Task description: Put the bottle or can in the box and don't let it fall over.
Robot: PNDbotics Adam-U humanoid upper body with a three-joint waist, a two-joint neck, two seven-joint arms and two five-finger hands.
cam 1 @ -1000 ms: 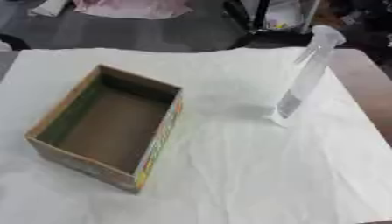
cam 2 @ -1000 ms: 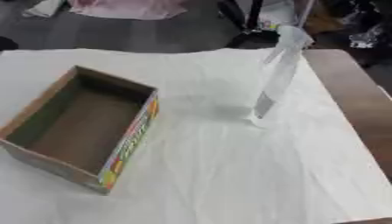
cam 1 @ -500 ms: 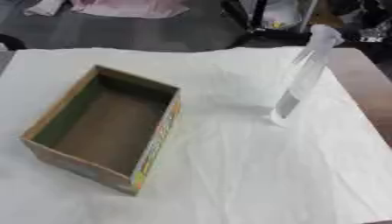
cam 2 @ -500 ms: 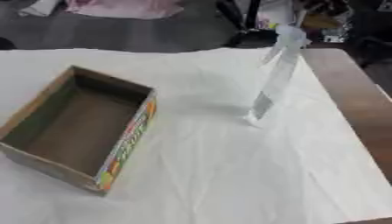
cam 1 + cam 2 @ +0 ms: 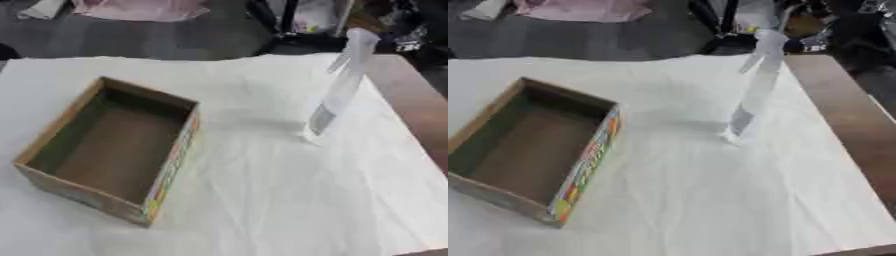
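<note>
A tall, slim clear bottle (image 5: 337, 90) with a pale cap stands upright on the white cloth, right of centre. An open cardboard box (image 5: 109, 145) with a dark inside and a colourful printed side sits on the left, and nothing is in it. The bottle is about a box-width to the right of the box. My right hand shows at the upper right in both views.
A white cloth (image 5: 262, 200) covers the table; bare brown wood (image 5: 846, 125) shows along the right edge. Beyond the far edge lie a dark floor, a pink cloth (image 5: 140, 7) and dark stand legs (image 5: 289, 20).
The whole picture has shifted slightly, so the camera has moved. The bottle and the box keep their places on the cloth.
</note>
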